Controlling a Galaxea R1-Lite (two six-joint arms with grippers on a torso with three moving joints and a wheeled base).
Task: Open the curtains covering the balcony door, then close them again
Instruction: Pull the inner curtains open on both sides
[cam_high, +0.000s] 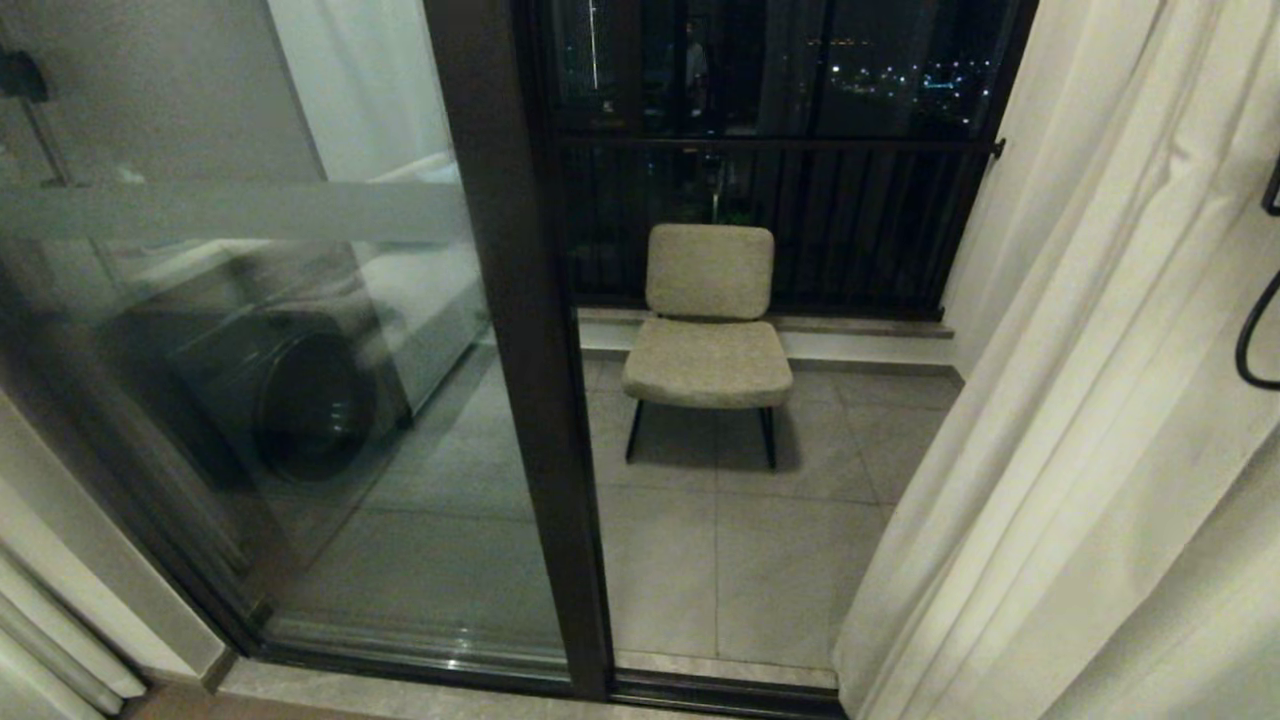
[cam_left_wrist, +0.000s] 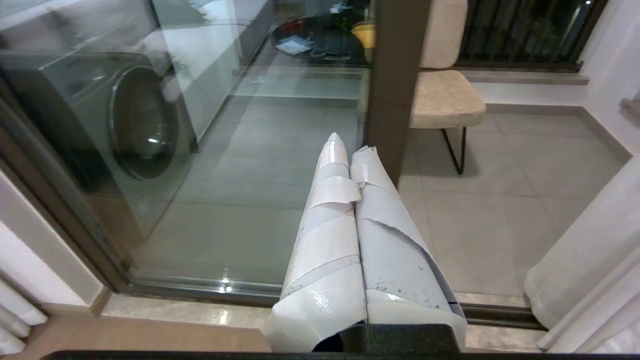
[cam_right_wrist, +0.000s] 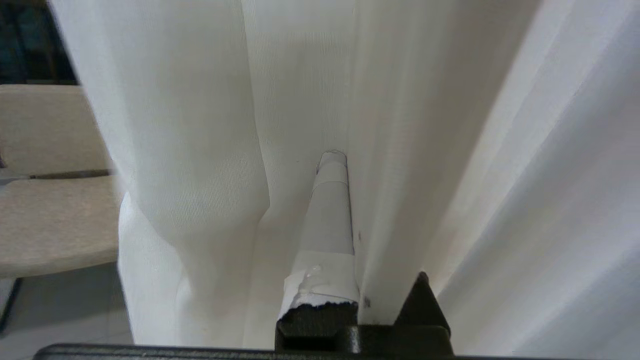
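Right wrist view: right end effector clamped on curtains fold; left end effector closed, empty.

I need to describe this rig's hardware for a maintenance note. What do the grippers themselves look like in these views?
The left gripper has two long tapering fingers wrapped in white tape, creased and partly peeling, with small dark specks, on a black base. The right gripper shows one similarly tapered, white-taped finger with a frayed tape edge above a black mount. At the head view's right edge, a black cable loops.
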